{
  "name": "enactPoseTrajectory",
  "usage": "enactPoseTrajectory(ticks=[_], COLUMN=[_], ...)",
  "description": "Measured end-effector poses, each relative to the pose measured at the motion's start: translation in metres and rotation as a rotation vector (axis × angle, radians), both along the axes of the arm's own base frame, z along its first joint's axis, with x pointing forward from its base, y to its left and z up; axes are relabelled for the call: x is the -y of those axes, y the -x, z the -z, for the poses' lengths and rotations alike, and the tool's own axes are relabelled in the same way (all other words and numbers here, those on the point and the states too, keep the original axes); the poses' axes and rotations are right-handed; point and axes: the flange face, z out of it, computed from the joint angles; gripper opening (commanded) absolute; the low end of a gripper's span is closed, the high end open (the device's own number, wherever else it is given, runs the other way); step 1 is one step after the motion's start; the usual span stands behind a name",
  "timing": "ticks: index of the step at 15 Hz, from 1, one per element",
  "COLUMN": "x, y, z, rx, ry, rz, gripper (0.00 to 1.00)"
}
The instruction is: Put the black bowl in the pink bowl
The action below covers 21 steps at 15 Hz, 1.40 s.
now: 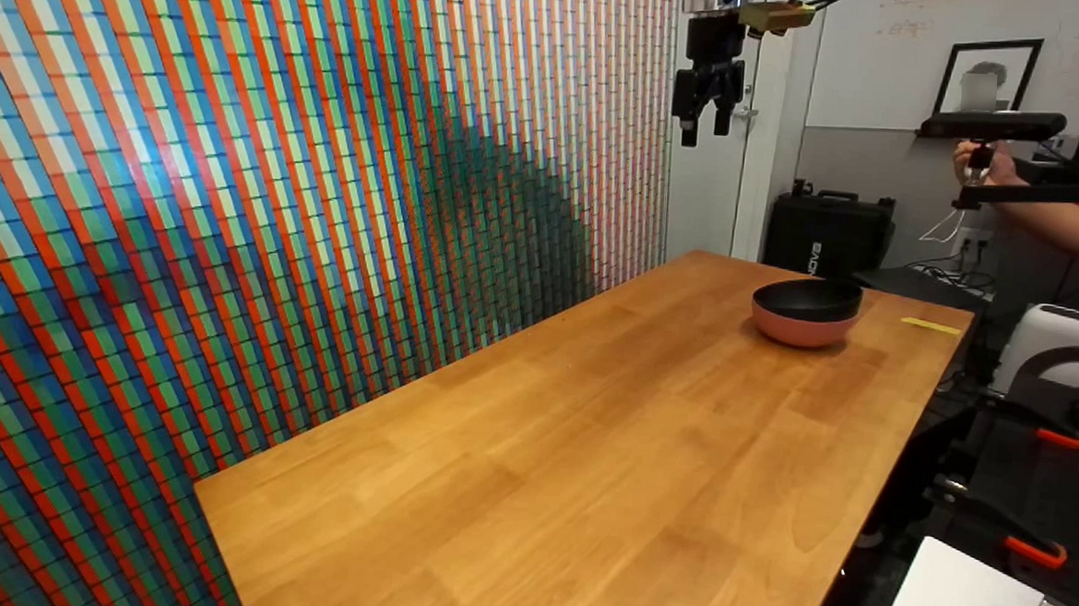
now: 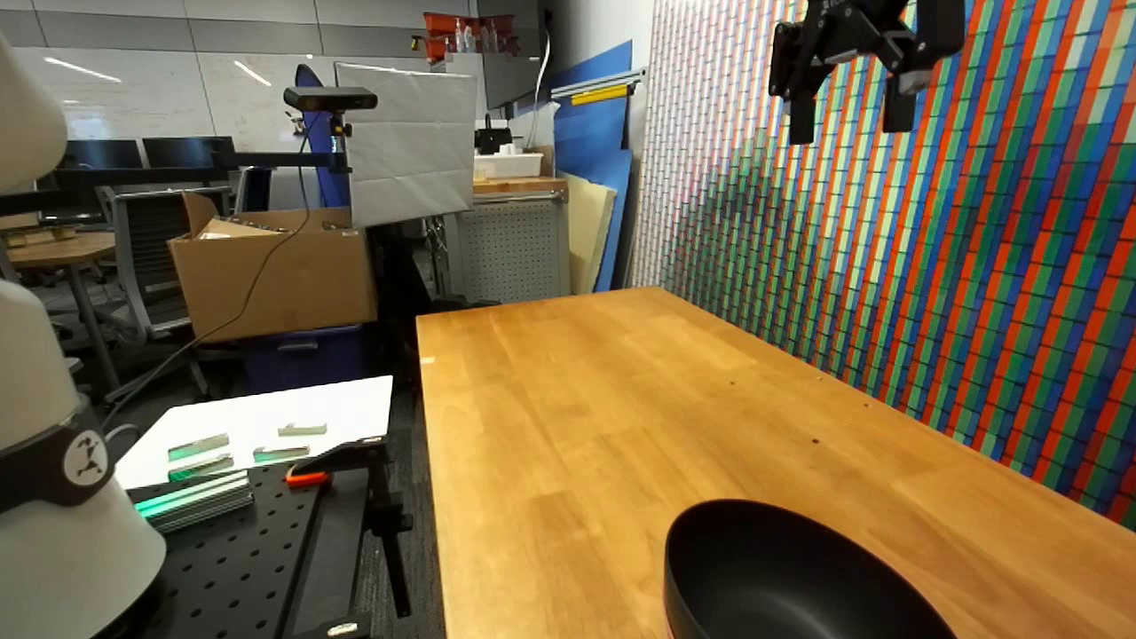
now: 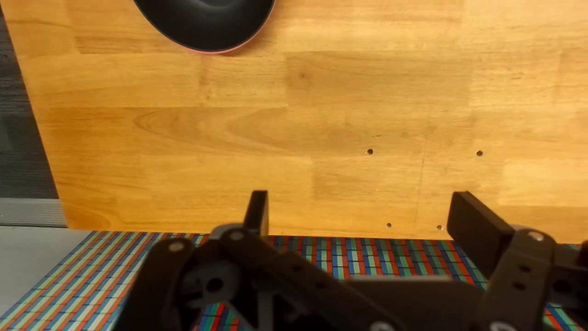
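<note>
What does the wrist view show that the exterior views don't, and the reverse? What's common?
Only the wrist view shows a grey ribbed strip by a corner of the wooden table.

Only the exterior views show, each in an exterior view, a person's forearm, a cardboard box and the whole rim of the black bowl.

All share the black bowl sitting in the pink bowl (a thin edge in the wrist view), the wooden table, the patterned backdrop and the open gripper.
</note>
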Motion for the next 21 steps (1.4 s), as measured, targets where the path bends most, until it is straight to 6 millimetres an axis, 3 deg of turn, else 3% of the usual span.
enactPoseTrajectory(ticks=[5, 21], x=[0.0006, 0.0006], y=[-0.0018, -0.0022], z=[-0.0106, -0.0105], rx=[-0.007, -0.009], ry=[-0.002, -0.002], rz=[-0.015, -0.017], gripper=[1.0, 1.0])
